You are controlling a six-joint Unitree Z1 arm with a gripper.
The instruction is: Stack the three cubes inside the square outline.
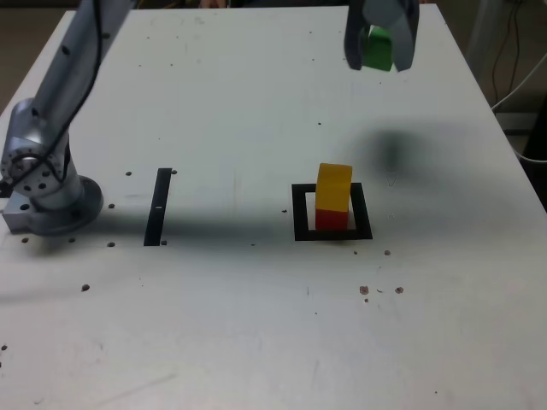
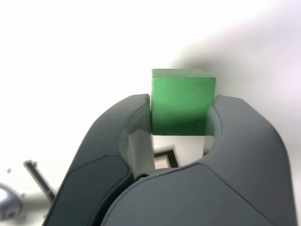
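A yellow cube (image 1: 334, 186) rests on top of a red cube (image 1: 332, 219), and this small stack stands inside the black square outline (image 1: 300, 215) on the white table. High above the table, toward the exterior view's upper right, my gripper (image 1: 380, 47) is shut on the green cube (image 1: 377, 49). The wrist view shows the green cube (image 2: 182, 101) clamped between the two dark fingers (image 2: 129, 122), with a corner of the square outline (image 2: 165, 158) glimpsed below through the gap. The gripper's blurred shadow falls on the table to the right of the stack.
The arm's base (image 1: 47, 192) sits at the exterior view's left edge. A thin black strip (image 1: 158, 207) lies on the table (image 1: 256, 325) between the base and the outline. Small dark specks dot the surface. Cables hang past the table's right edge.
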